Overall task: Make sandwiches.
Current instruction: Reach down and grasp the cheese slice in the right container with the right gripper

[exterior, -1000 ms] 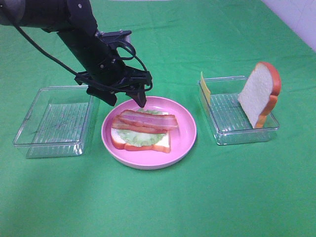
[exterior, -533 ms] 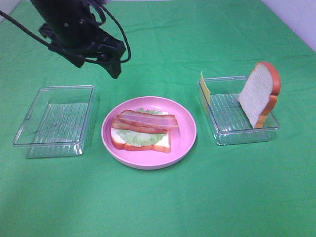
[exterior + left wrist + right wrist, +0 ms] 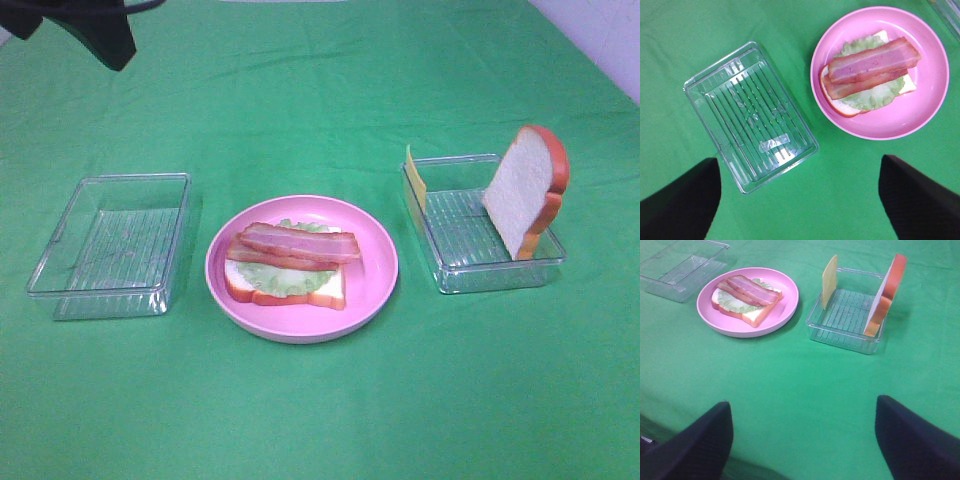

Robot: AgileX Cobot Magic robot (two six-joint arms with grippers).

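Nearest the front edge of the green-clothed counter [image 3: 320,420], and shown only by its own wrist camera, hangs the right pincer [image 3: 802,407]. Its two dark fingers [image 3: 695,445] are spread wide, with bare cloth between them.

Farther in, about midway between the left and right edges, a round pink plate [image 3: 375,270] sits on the cloth. The partly built sandwich [image 3: 290,265] lies on it. A white bread slice [image 3: 335,290] with an orange-brown crust lies flat at the bottom, with a green lettuce leaf [image 3: 285,277] over it. Two reddish-brown bacon strips [image 3: 297,243] lie across the top, side by side and overlapping.

Two clear plastic trays with ribbed floors flank the plate, reaching a little farther back. The left tray [image 3: 110,300], toward the left edge, has a small strip of clear tape on its floor. In the right tray [image 3: 480,275], toward the right edge, a yellow cheese slice [image 3: 416,180] stands upright against the wall nearest the plate. A second bread slice [image 3: 520,190] stands on edge, tilted against the opposite wall, well apart from the cheese.

At the far left corner the left pincer [image 3: 797,167] hangs high above the cloth. Its black fingers [image 3: 920,200] are spread wide and grip nothing. The left tray and the plate lie below it.
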